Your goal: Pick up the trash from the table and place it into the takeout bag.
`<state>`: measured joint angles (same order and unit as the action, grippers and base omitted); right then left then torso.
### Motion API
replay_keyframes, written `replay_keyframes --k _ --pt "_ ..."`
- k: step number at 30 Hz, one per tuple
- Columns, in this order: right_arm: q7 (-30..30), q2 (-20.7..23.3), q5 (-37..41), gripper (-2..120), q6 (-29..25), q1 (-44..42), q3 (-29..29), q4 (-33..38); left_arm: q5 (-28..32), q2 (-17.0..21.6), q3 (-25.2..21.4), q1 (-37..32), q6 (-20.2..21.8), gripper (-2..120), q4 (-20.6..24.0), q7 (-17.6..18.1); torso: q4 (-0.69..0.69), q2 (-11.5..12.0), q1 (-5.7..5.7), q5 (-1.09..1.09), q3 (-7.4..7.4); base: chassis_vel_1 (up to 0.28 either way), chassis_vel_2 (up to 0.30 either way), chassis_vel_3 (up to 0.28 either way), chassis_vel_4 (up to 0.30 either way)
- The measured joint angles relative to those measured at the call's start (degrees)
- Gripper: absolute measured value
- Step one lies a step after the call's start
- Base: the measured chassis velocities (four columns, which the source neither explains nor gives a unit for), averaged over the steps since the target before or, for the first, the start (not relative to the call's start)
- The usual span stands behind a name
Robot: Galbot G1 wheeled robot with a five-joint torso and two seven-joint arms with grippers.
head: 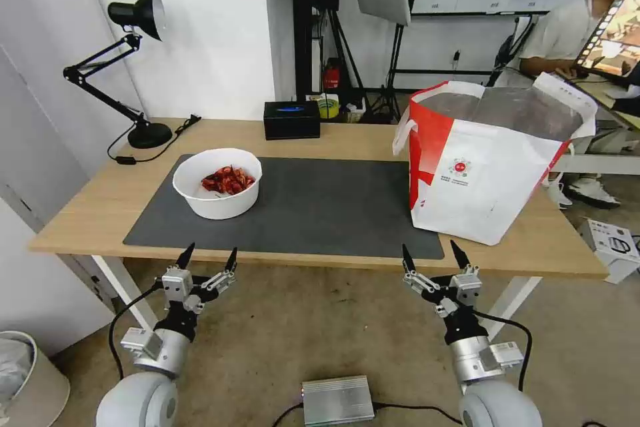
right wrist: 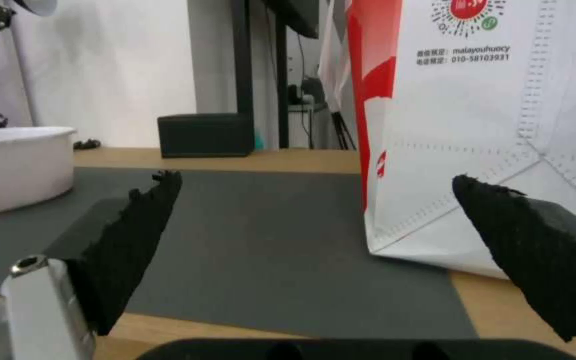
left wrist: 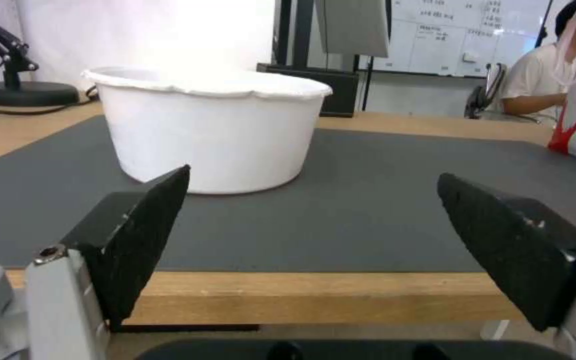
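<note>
Left gripper (head: 209, 252) hangs just off the near edge of the table (head: 87, 207), fingers spread wide apart, nothing between them. Tips point toward 12 o'clock, at the bowl. In the left wrist view the gripper (left wrist: 313, 182) frames the bowl (left wrist: 211, 130) w/ a gap of mat in between; no contact.

Right gripper (head: 432, 251) sits likewise just off the near table edge, fingers apart, empty. Tips point to 12 o'clock, toward the near corner of the bag. In the right wrist view the gripper (right wrist: 315, 182) has the bag (right wrist: 475, 130) close ahead, at approx 1 o'clock from it, not touching.

Bowl (head: 217, 183), white, upright on the mat (head: 320, 207), at the mat's 9 o'clock side; red shells (head: 228, 180) piled inside. It's approx 12 o'clock from the left gripper.

Bag (head: 490, 160), white and red w/ a small round logo, stands upright and open at the mat's 3 o'clock end, partly on the mat, partly on bare wood. Silver lining shows at the mouth; white straps hang over the rim. Bowl and bag are well apart.

Black box (head: 291, 119) at the table's 12 o'clock edge, behind the mat. Black desk lamp (head: 137, 73) at approx 10 o'clock.
</note>
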<state>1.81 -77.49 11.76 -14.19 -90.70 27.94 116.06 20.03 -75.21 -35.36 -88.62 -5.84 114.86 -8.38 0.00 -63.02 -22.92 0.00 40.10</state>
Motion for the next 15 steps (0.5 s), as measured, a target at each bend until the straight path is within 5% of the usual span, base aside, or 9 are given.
replay_keyframes --k 15 --pt "-1.1 -0.6 -1.0 100 3.3 -1.0 -0.8 1.7 1.0 0.9 -0.2 0.3 0.2 100 0.1 0.0 0.00 0.0 0.00 0.00 0.00 0.000 0.000 0.000 0.000"
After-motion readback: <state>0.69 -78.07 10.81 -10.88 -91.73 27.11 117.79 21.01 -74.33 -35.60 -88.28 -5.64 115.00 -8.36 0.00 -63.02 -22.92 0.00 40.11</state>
